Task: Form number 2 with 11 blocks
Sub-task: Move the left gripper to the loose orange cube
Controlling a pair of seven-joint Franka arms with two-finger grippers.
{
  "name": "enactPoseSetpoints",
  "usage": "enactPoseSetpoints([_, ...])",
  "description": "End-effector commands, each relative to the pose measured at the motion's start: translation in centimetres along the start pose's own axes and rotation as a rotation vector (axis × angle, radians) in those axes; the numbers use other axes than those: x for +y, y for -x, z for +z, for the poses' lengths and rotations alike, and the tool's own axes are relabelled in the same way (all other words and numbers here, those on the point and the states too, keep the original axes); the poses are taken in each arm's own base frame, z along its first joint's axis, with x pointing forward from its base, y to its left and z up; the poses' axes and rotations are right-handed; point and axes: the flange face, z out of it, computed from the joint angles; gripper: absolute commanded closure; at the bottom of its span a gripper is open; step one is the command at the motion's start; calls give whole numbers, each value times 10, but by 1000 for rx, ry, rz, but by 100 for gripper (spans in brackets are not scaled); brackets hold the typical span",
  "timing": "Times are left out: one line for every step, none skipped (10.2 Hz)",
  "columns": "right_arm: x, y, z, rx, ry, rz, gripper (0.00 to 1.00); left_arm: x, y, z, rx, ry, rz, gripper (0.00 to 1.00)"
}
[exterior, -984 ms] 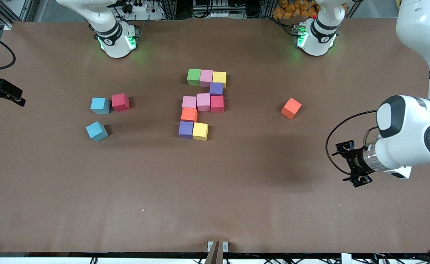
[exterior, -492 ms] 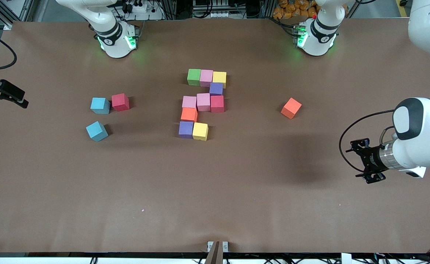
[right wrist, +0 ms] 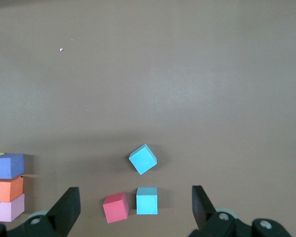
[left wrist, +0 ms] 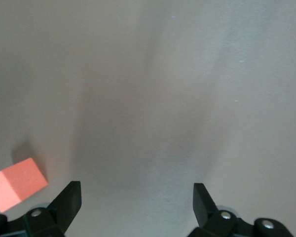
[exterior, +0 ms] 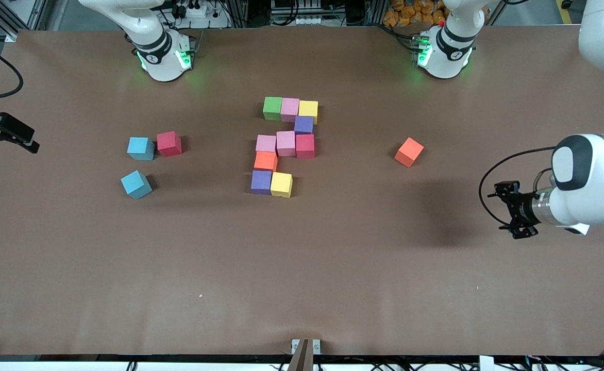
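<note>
Ten blocks lie packed together at the centre of the front view as the number 2 (exterior: 284, 146), not yet complete: top row green (exterior: 272, 108), pink (exterior: 289, 109) and yellow (exterior: 308, 110); below it a single purple cube (exterior: 303, 125); then a row of two pink cubes and one red (exterior: 305, 146); then one orange cube (exterior: 265, 161); the lowest row holds only purple (exterior: 261, 182) and yellow (exterior: 281, 184). A loose orange block (exterior: 408, 152) sits alone at centre right of the frame. At centre left, another red cube (exterior: 169, 143) stands close beside a light blue cube (exterior: 140, 148), with a second blue cube (exterior: 136, 184) just below. The left gripper (exterior: 508, 208) hangs over the brown table (exterior: 302, 268) at the right edge, jaws spread and empty. The right gripper (exterior: 3, 131) waits at the left edge, jaws likewise spread and empty.
</note>
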Motion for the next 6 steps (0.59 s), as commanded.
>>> enactPoseSetpoints([3, 0, 0, -7, -19, -3, 0, -36, 34, 19, 13, -11, -1, 0])
enactPoseSetpoints([3, 0, 0, -7, -21, -5, 0, -47, 53, 32, 1, 2, -19, 0])
enactPoseSetpoints([1, 0, 1, -8, -21, -8, 0, -62, 71, 42, 0, 13, -32, 0])
enactPoseSetpoints([1, 0, 1, -10, -21, -6, 0, -73, 86, 48, -8, 26, -66, 0])
enactPoseSetpoints([0, 0, 5, -16, -21, -8, 0, -84, 106, 55, -8, 24, -85, 0])
enactPoseSetpoints([1, -1, 3, -10, -25, -6, 0, -102, 126, 68, 3, 19, -64, 0])
